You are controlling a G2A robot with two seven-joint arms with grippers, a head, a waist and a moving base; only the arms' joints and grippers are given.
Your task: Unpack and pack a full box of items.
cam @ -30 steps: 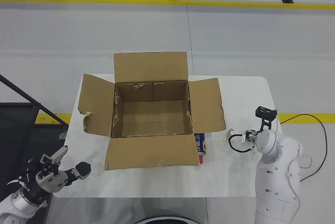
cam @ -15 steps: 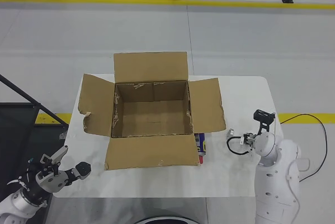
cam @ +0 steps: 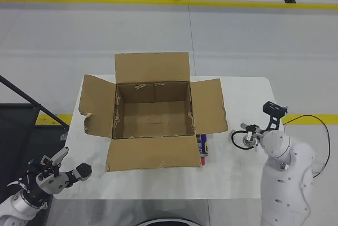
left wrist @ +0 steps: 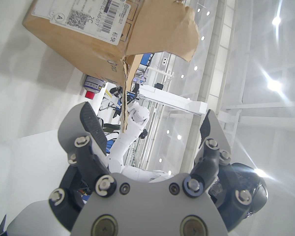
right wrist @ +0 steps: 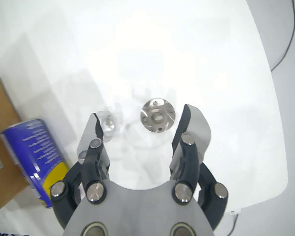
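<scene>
An open cardboard box point(cam: 152, 118) stands in the middle of the white table point(cam: 245, 93), its four flaps folded out and its inside bare. A blue and yellow can point(cam: 201, 148) lies against the box's right front corner; in the right wrist view the can point(right wrist: 35, 157) is beside the box edge point(right wrist: 0, 114). My right gripper point(cam: 245, 134) hovers open over the table right of the box. Between the fingers of my right gripper point(right wrist: 141, 115) lies a round metal flange point(right wrist: 158, 118), with a clear, see-through piece point(right wrist: 107, 124) by one finger. My left gripper point(cam: 73, 161) is open off the table's front left corner, holding nothing.
The left wrist view looks up past my open left gripper point(left wrist: 147, 114) at the box's labelled side point(left wrist: 88, 25), a torn flap point(left wrist: 177, 25) and the can's red cap point(left wrist: 90, 95). A black cable point(cam: 318, 121) runs over the floor right of the table.
The right arm has shifted a little, its gripper rising slightly and opening. The left arm and the box have not moved.
</scene>
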